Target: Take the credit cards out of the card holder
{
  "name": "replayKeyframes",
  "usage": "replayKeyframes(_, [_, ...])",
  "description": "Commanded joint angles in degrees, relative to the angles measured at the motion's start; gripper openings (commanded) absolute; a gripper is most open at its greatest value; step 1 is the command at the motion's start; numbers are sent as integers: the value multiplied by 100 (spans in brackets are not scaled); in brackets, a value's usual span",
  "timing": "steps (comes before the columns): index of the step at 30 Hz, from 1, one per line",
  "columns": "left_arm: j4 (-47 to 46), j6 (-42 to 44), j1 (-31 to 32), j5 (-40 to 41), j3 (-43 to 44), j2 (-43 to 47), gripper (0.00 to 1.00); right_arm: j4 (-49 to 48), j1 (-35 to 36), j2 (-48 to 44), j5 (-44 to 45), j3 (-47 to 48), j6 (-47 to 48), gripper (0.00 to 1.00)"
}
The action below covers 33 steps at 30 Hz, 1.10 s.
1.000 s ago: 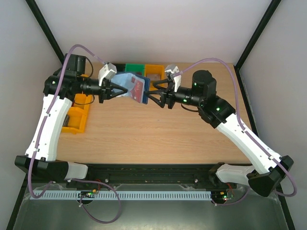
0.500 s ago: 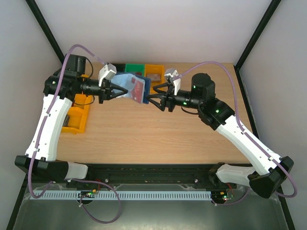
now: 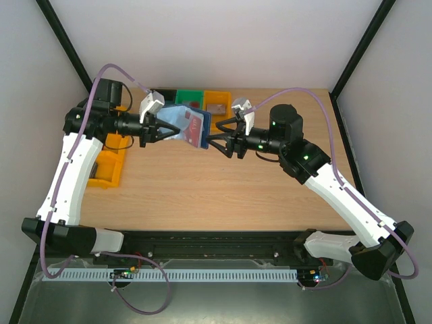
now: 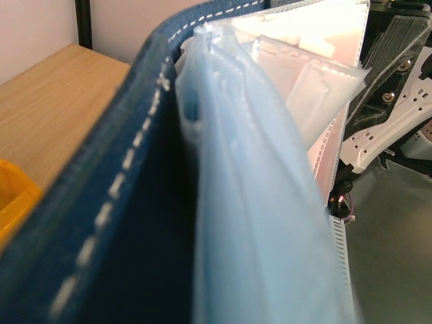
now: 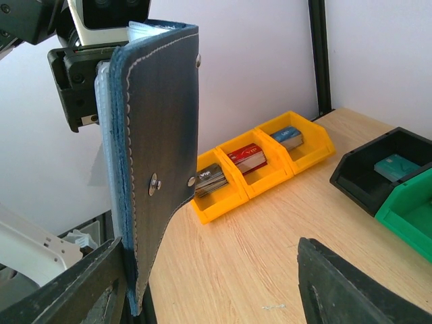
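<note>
Upper left of the top view: the left gripper point(image 3: 159, 128) is clamped on the card holder point(image 3: 177, 120). It carries the holder clear of the table point(image 3: 223, 189) at upper centre, open, with its long axis pointing right toward the other arm. A reddish-pink credit card point(image 3: 196, 126) shows on the right half.

Just right of that, the right gripper point(image 3: 217, 138) has its jaws apart and faces the holder's right edge. We judge this arm nearer the card.

Against a second ago, the right gripper has barely moved, and the holder has hardly shifted.
</note>
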<state>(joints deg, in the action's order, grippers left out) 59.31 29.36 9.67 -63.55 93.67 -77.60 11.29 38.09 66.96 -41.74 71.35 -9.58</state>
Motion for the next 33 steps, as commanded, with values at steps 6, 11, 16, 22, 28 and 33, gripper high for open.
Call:
replayKeyframes(6, [-50,-1,-51,-196,-33,110,2,-135,-29,22,-36,-3,73,66])
replayKeyframes(11, [-44,-1,-79,-199,-44,131,2,-180,-29,183,-156,89,57,64])
replayKeyframes(16, [-63,-12,-79,-186,-20,97,2,104,-29,197,-583,173,418,68])
replayKeyframes(22, [-87,-32,-79,-145,-28,96,2,733,-29,-137,-567,67,1172,81])
replayKeyframes(28, [-100,-37,-81,-86,-49,105,2,-291,-24,-44,-658,-5,469,80])
replayKeyframes(33, [-100,-49,-86,-96,-52,105,2,-1083,-20,256,-715,-46,-161,70])
